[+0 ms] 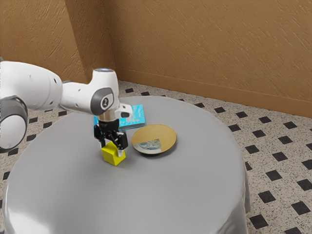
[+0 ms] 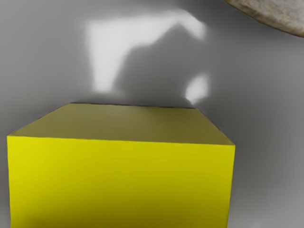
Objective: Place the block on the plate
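Around the block, half-closed gripper clamped

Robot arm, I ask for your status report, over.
Gripper at yellow cube, grip unclear. Cube not on round tan plate. Light-blue flat book beside plate, not between cube and plate.

The wrist view's edges crop the yellow cubic block and round tan plate, while the white robot arm partly hides the flat light-blue patterned slab.
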Robot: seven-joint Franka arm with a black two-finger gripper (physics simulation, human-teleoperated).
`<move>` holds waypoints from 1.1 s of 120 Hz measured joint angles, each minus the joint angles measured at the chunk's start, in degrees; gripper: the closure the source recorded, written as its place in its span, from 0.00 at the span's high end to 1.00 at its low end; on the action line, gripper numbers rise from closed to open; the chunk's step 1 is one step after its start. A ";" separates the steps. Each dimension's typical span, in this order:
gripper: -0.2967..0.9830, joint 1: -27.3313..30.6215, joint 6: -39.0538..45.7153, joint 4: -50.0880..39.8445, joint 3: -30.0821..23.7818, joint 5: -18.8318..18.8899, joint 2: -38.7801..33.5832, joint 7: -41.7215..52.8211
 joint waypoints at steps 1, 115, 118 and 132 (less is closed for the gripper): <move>0.77 0.00 0.03 0.00 0.00 -0.01 0.05 -0.01; 0.55 -0.07 3.03 0.07 -1.17 0.88 1.00 0.15; 0.55 -0.12 3.02 0.07 -1.16 0.95 0.35 0.14; 0.52 -0.24 2.72 0.00 -1.17 1.26 -3.15 0.08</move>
